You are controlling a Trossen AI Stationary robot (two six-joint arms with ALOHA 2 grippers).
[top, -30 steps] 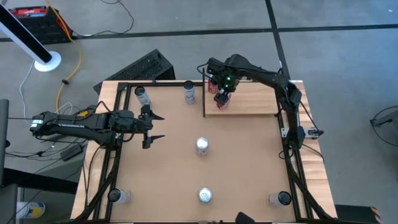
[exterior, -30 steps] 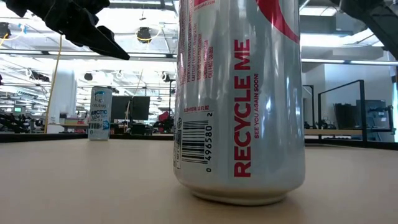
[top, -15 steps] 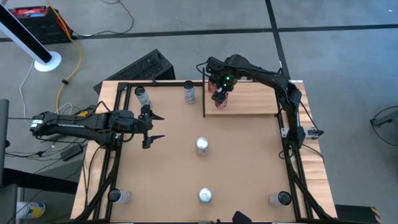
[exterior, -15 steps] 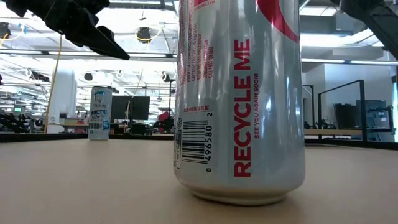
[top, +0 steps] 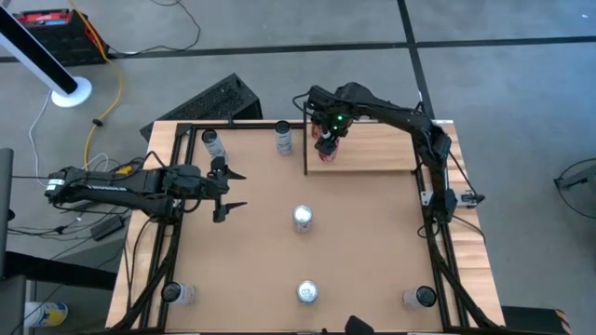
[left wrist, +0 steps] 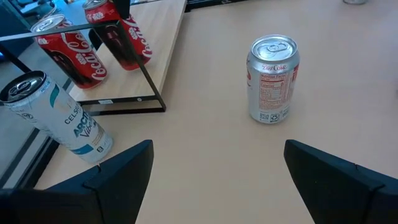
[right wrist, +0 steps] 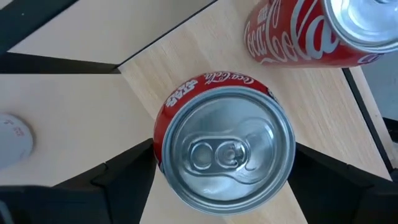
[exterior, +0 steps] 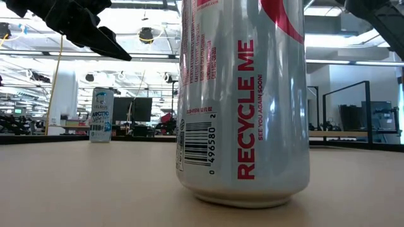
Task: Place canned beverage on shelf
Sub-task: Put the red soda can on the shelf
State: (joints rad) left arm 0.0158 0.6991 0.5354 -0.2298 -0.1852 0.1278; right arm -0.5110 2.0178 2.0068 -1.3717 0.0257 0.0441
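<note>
Red cola can [right wrist: 224,140] stands upright on the shelf [top: 372,149], near the shelf's end with the thin black upright bar [top: 306,138]; second red can [right wrist: 311,31] just beside it on the same pale board. Right gripper [top: 328,140] is directly above the first can, fingers [right wrist: 124,180] spread wide on either side of it; from the wrist view the pads flank the can body, cannot tell if they touch it, so no confirmed grip. Shelf sits at the far right part of the tabletop [top: 261,261]. Left gripper [top: 233,190] hovers over the left side of the tabletop, fingers wide apart, holding nothing. Out from the shelf: silver diet cola can [top: 303,218] mid-tabletop, also seen in left wrist view; two cans along the far edge, one white-teal [top: 283,138] just beside the black bar, another [top: 213,142] further left. Three more cans along the near edge: left corner [top: 174,293], middle [top: 307,292], right corner [top: 418,297]. Low view is filled by a silver can [exterior: 243,101] with red lettering, close to the lens.
</note>
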